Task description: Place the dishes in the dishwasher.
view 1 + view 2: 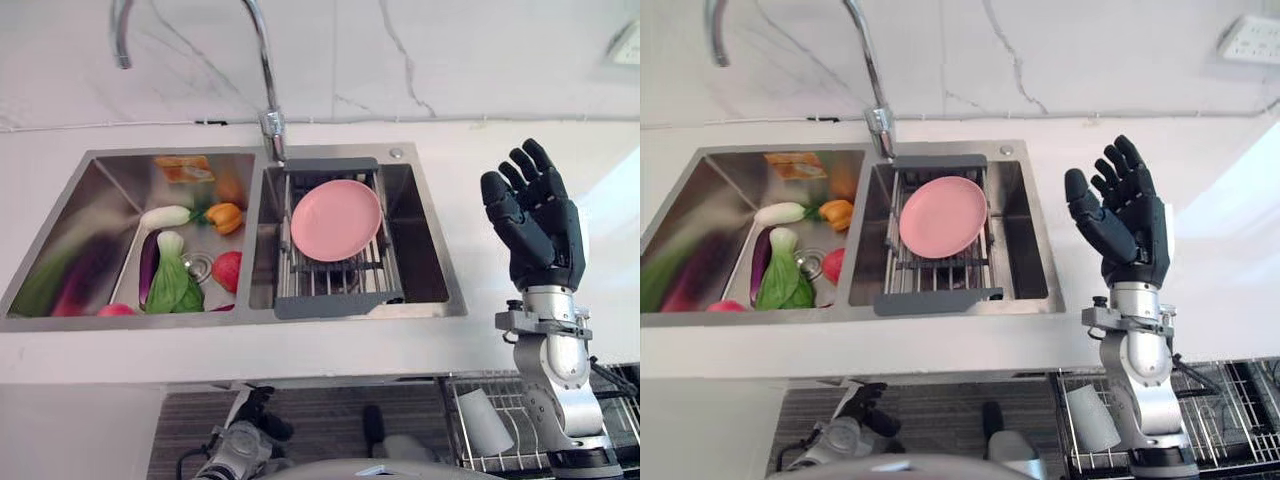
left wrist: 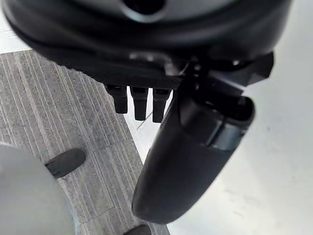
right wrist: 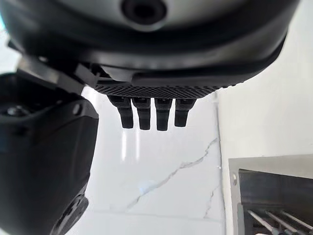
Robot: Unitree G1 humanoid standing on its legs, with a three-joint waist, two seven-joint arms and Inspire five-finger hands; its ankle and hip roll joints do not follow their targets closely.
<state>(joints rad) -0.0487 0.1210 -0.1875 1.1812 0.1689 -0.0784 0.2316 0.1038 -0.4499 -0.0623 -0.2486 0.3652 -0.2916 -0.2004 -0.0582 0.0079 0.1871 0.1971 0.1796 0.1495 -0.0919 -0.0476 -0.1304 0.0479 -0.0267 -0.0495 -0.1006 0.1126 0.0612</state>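
A round pink plastic plate (image 1: 335,220) lies on the grey wire rack (image 1: 335,268) across the steel double sink's (image 1: 425,300) right basin. Right of that sink, the right hand (image 1: 535,215) is raised, fingers straight and empty; the left hand (image 2: 186,147) hangs low, fingers relaxed, holding nothing

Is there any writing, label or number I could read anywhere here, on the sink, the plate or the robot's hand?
None can be read.
orange packet at the back of the left basin: it may carry print, too blurred to read.
pink plate on the rack: plain, no marking visible.
right hand, raised open beside the sink: no readable label.
wall socket: no text visible.
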